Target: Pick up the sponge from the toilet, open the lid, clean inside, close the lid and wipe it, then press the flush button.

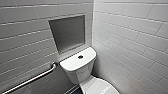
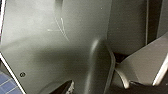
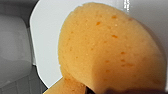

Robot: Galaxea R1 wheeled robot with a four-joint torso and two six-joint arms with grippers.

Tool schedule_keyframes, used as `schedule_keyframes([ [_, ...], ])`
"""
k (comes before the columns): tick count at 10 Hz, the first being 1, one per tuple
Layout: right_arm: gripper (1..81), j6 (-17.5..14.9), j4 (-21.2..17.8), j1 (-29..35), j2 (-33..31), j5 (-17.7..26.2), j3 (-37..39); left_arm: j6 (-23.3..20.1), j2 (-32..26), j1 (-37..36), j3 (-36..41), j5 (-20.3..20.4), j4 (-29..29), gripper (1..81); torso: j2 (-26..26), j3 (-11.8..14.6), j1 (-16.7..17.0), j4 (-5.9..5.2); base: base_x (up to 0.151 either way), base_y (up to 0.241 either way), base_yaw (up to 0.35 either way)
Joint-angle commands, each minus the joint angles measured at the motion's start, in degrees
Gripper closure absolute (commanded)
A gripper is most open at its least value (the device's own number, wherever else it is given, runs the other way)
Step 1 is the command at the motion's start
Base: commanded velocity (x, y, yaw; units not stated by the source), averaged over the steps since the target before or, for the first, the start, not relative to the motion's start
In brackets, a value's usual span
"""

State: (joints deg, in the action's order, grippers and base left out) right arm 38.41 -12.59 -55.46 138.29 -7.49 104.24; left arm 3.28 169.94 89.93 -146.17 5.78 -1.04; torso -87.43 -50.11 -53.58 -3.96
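White glossy rectangular wall tiles [image 1: 130,37] meet in a corner, with a matte grey recessed niche [image 1: 67,32] and a brushed metal grab bar [image 1: 32,79] slanting along the left wall. The glossy white ceramic toilet [image 1: 77,71] stands below the niche, its long axis running from the tank toward the lower right. A small dark round flush button [image 1: 80,57] sits mid tank top, and the smooth white oval lid [image 1: 100,87] lies down.

In the left wrist view, blue floor tiles [image 2: 6,83] edge the robot's dark plate. How the left claw stands I cannot tell.

In the right wrist view, the porous orange foam sponge [image 3: 107,50] looms close above the lid, creased, one rounded lobe showing, so its long axis is unclear. The right claw [image 3: 100,90] is pinched onto it.
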Motion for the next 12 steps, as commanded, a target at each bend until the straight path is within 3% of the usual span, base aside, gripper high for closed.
schedule_keyframes([
  [1,81.1,-0.7,7.8,-6.3,-6.4,1.1,-3.3,0.1,-1.0,-0.7,1.7,-4.3,0.1,1.0,0.0,0.0,0.0,0.00,0.000,0.000,0.000],
  [4,81.1,-1.2,13.2,-14.5,-7.6,-0.4,-1.9,0.1,-5.9,-1.3,10.1,-4.3,0.3,1.0,0.0,0.0,0.0,0.00,0.000,0.000,0.000],
  [8,81.1,-2.3,16.3,-21.1,-9.1,-0.5,-3.1,0.1,-16.9,-3.8,28.0,-4.2,0.2,1.0,0.0,0.0,0.0,0.00,0.000,0.000,0.000],
  [10,81.1,-3.5,17.7,-23.7,-9.0,-0.6,-3.4,0.1,-20.8,-6.6,33.2,-4.3,-0.4,1.0,-0.1,0.0,0.0,0.00,0.000,0.000,0.000],
  [12,81.1,-4.0,20.4,-26.6,-8.0,-4.0,-2.9,0.2,-24.3,-10.2,37.9,-4.4,-1.9,1.0,-0.1,0.0,0.0,0.00,0.000,0.000,0.000],
])
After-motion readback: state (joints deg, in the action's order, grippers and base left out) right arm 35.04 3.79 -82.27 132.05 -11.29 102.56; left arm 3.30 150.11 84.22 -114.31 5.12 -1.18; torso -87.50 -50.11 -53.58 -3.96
